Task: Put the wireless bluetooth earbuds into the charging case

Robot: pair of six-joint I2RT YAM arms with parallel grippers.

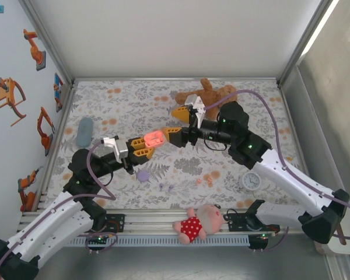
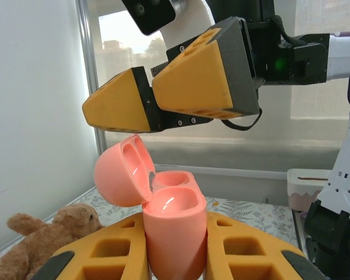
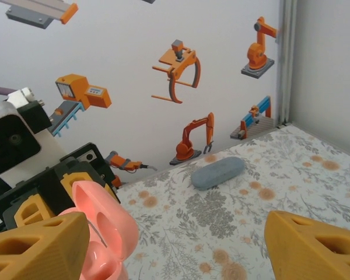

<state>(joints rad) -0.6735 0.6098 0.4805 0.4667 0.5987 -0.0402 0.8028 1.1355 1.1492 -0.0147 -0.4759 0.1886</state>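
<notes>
With my left gripper (image 1: 144, 149) clamped on the open coral case (image 1: 154, 137) in mid-air and my right gripper (image 1: 176, 121) spread wide and empty just beside it, I feared a careless nudge would knock the case loose, while the earbuds (image 1: 204, 179) lay on the table (image 1: 134, 99) below.

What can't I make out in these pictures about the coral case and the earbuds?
- Left wrist view: the coral case's lower half, hidden between the left gripper's fingers.
- Top view: the earbuds, too small to tell which way they lie.
- Right wrist view: the case's body, behind a right gripper finger and cut off by the bottom edge.
</notes>
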